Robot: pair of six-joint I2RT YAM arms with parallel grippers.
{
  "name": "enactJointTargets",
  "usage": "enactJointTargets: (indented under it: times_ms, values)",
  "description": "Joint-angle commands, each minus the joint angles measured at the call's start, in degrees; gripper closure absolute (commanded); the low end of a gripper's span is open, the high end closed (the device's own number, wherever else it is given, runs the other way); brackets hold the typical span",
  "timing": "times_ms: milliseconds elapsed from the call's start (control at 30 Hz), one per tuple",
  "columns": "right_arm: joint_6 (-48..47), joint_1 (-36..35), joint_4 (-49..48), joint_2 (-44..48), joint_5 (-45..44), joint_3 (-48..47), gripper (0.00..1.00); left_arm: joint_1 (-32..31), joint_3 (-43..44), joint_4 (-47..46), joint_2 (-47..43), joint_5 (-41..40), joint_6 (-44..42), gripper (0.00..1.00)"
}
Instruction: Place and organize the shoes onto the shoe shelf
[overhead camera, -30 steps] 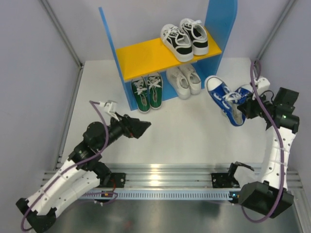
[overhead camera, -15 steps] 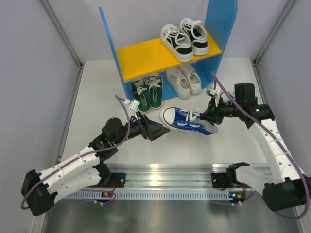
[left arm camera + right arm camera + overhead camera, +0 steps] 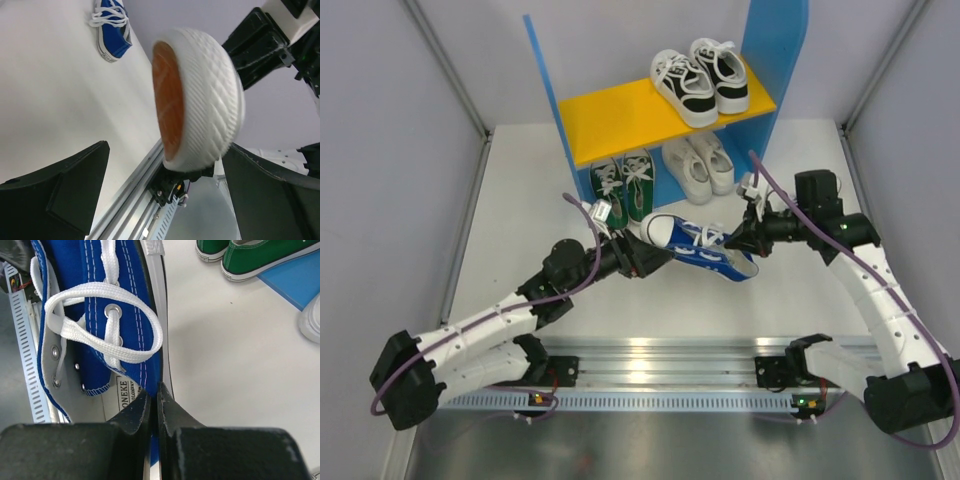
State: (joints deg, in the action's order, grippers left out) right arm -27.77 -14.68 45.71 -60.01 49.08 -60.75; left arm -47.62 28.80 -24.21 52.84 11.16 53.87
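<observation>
My right gripper (image 3: 748,243) is shut on the side wall of a blue sneaker (image 3: 700,246) near its heel and holds it above the table in front of the shoe shelf (image 3: 620,115). The pinch shows in the right wrist view (image 3: 155,390). My left gripper (image 3: 655,258) is open at the shoe's toe. In the left wrist view the white toe cap (image 3: 200,100) sits between the spread fingers (image 3: 55,195). A second blue sneaker (image 3: 112,27) lies on the table. The green pair (image 3: 625,190) and white pair (image 3: 700,165) stand under the orange board.
A black-and-white pair (image 3: 700,80) stands on the right half of the orange board. Tall blue side panels (image 3: 775,50) flank the shelf. A metal rail (image 3: 660,400) runs along the near table edge. Grey walls close in both sides.
My right gripper has carried the blue sneaker from the right side to the middle, in front of the shelf. My left arm has reached to the right, its open gripper now at the shoe's toe.
</observation>
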Motion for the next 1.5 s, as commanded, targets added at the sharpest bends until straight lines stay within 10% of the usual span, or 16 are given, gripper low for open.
enactJointTargets:
  times_ms: [0,200,567,633,767,1467]
  values:
    - [-1.7,-1.2,-3.3,2.0,5.7,-0.2,1.0,-0.2,2.4,-4.9,1.1,-4.5,1.9,0.02]
    - [-2.5,-1.6,-3.0,1.9,5.8,0.7,1.0,-0.2,2.5,-8.2,1.8,-3.8,4.3,0.08]
    - [-3.7,-2.0,-2.1,2.2,6.3,1.3,0.93,-0.2,0.5,-9.3,0.1,-8.6,8.6,1.0]
    - [-3.6,-2.1,-1.9,3.0,5.7,1.3,0.5,-0.1,-1.8,-9.5,-0.8,-13.5,12.7,1.0]
    - [-4.7,-1.1,-1.2,6.3,5.8,1.2,0.04,0.4,-5.1,-10.1,-4.1,-16.6,17.8,1.0]
    - [-6.8,4.0,-10.9,15.5,8.0,11.1,0.01,1.3,-7.0,-3.7,-12.4,-15.2,21.5,1.0]
